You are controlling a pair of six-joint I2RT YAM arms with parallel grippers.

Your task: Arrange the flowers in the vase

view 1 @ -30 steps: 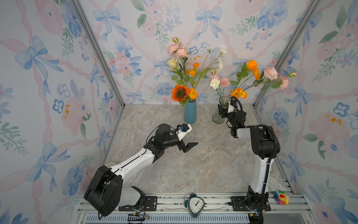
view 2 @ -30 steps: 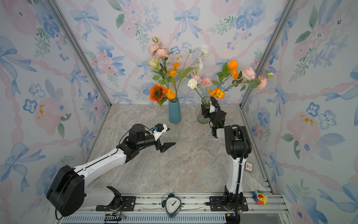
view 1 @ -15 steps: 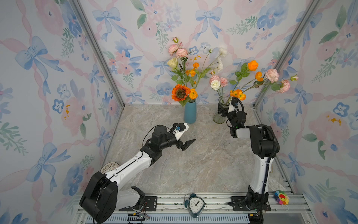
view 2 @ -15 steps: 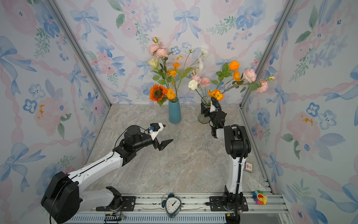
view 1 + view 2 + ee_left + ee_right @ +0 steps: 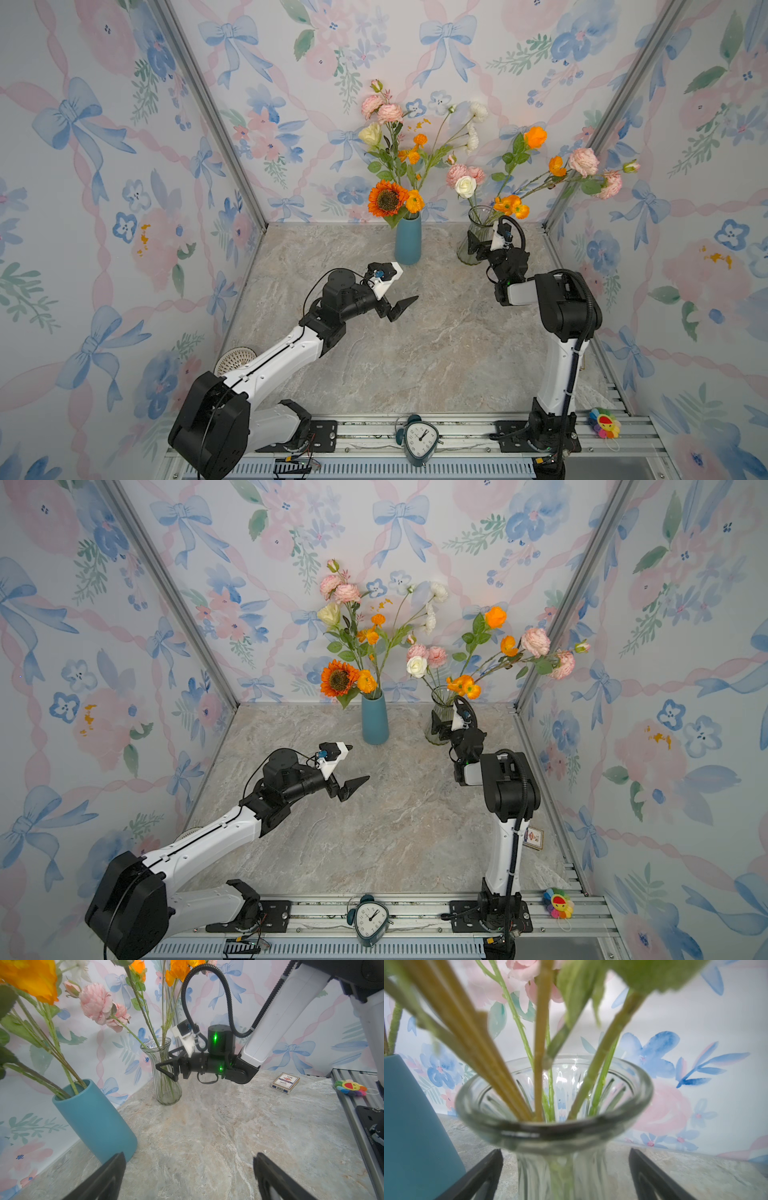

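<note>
Marble tabletop [image 5: 415,353]: two vases [image 5: 407,243] [image 5: 476,220], one sunflower [image 5: 387,199]

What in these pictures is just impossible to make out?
Round white ribbed object, in a top view: mostly hidden behind the left arm.
Card box, left wrist view: print too small to read.
Flowers, right wrist view: stems blurred, blooms cut off by the edge.
Right claw, right wrist view: only finger ends show, the rest is cut off.

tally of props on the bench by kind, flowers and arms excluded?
Vases: 2 (blue vase, glass vase)
Alarm clock: 1
Card box: 1
Rainbow flower toy: 1
White perforated object, partly hidden: 1
Total: 6
</note>
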